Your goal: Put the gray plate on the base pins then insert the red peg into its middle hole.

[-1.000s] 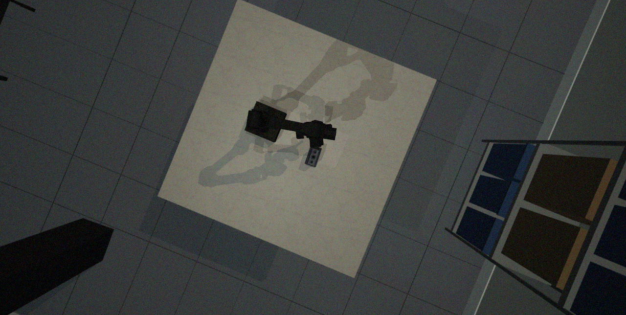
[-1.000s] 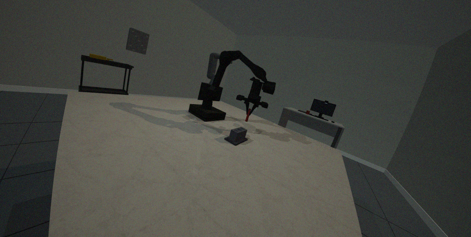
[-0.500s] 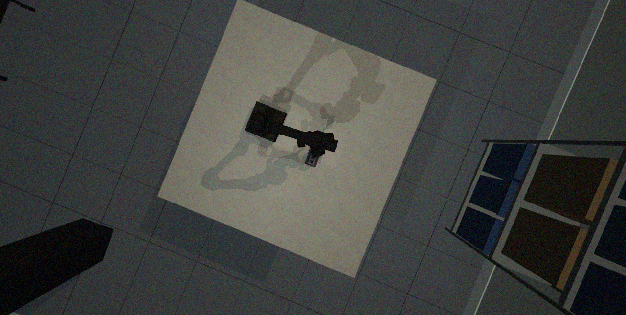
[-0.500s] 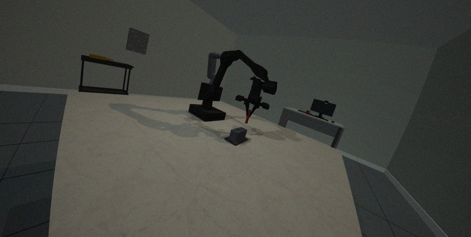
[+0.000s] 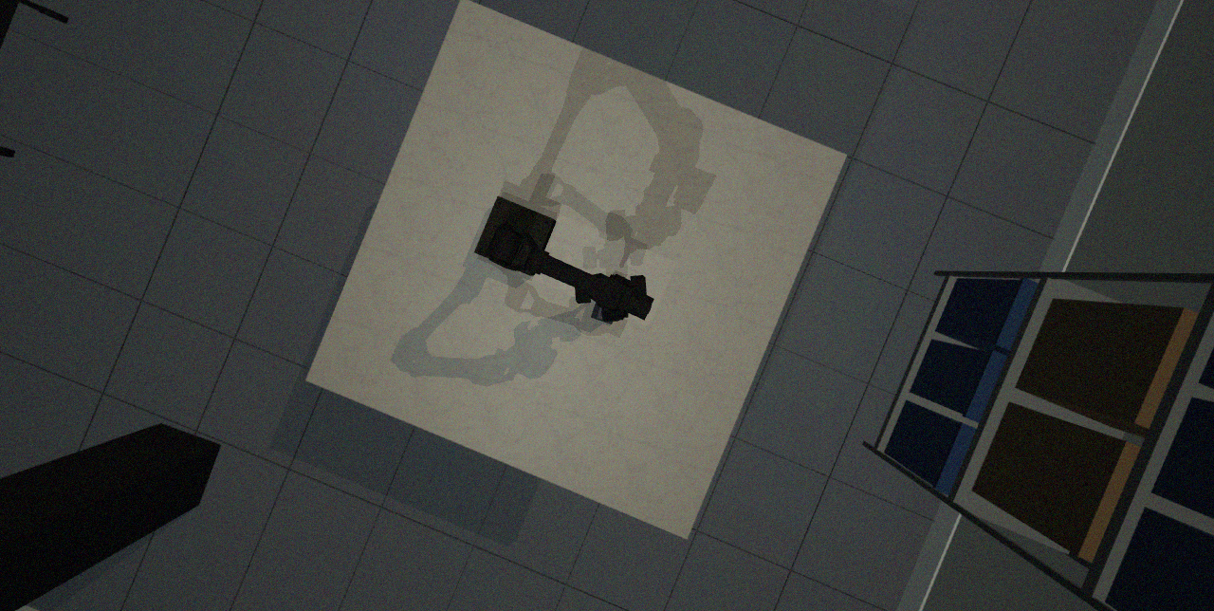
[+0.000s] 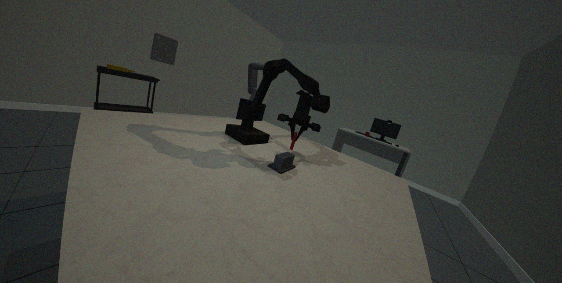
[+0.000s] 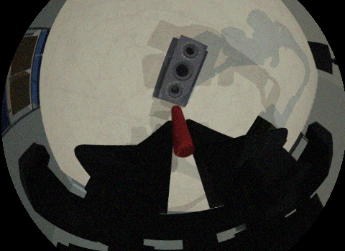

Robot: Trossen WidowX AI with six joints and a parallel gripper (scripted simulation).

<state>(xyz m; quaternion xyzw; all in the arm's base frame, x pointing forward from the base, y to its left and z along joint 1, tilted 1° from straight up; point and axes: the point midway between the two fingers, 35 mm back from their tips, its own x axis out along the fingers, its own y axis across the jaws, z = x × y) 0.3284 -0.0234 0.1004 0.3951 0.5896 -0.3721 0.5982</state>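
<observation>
The gray plate point(image 7: 188, 60) point(image 6: 284, 158) with three holes in a row lies on top of the dark base point(image 6: 279, 170) on the pale table top. The middle hole point(image 7: 183, 70) is empty. My gripper point(image 7: 178, 124) point(image 6: 294, 133) point(image 5: 617, 304) is shut on the red peg point(image 7: 181, 133) point(image 6: 292, 142) and holds it upright, tip down, in the air. In the wrist view the peg's tip sits just short of the plate's near end. In the overhead view the arm hides the plate and the peg.
The arm's black pedestal point(image 5: 514, 231) point(image 6: 246, 133) stands on the table behind the plate. Off the table are a shelf rack point(image 5: 1060, 403), a desk with a monitor point(image 6: 373, 143), a black side table point(image 6: 125, 88) and a dark block point(image 5: 93, 497).
</observation>
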